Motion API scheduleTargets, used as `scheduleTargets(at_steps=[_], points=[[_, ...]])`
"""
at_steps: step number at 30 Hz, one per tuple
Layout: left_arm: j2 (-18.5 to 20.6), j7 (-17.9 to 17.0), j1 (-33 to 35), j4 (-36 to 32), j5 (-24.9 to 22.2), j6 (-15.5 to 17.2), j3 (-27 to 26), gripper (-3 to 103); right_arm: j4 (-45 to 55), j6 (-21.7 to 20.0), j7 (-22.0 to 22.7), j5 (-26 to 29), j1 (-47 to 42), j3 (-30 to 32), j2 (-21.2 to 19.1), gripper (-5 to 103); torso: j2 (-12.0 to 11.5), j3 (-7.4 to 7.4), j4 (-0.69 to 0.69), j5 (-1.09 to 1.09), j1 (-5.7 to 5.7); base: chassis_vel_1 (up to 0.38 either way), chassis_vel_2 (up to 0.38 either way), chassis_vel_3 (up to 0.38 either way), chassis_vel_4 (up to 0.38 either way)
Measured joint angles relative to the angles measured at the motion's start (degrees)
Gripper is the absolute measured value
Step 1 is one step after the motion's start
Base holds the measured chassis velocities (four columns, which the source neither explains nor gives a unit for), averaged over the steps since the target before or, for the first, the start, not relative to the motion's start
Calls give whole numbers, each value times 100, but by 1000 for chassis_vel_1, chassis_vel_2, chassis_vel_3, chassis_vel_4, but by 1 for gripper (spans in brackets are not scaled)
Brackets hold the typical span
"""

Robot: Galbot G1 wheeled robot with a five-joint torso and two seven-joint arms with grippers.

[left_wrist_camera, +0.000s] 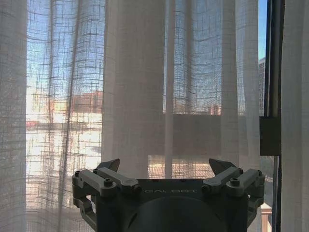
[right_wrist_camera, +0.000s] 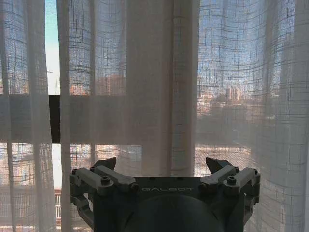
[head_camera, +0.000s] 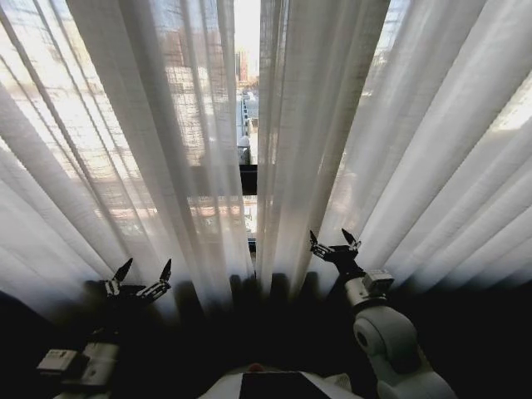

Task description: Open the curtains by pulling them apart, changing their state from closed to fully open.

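Just ahead of both sets of spread, empty fingers hang the curtains (head_camera: 166, 125): left gripper (head_camera: 140, 278) and right gripper (head_camera: 334, 243) flank their narrow gap.

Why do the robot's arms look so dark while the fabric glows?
Head view: daylight comes through the curtains from behind, so the left end effector and right end effector show as dark shapes, and the bottom falls into shadow. Both wrist views: the same backlight, with buildings showing hazily through the weave.
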Motion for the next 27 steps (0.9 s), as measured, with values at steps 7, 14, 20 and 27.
scheduleTargets(at_steps=[7, 14, 20, 27], points=[[-5, 2, -2, 0, 0, -2, -1, 100, -4, 5, 1, -51, 3, -55, 3, 100, 0, 0, 0, -1, 1, 159, 130, -156, -142], [-31, 51, -12, 1, 2, -40, -10, 100, -97, 151, 1, -183, 38, -87, -41, 100, 0, 0, 0, -1, 1, 73, 60, -75, -65], [-52, 54, -37, 1, 3, -8, -9, 100, -234, 143, -8, -35, 215, -194, -114, 100, 0, 0, -1, 1, 1, 0, 0, 0, 0], [-76, 55, -102, 2, 53, 98, -3, 100, -725, 92, -53, 212, 697, -505, -79, 100, 0, 0, 0, -1, 1, 0, 0, 0, 0]])
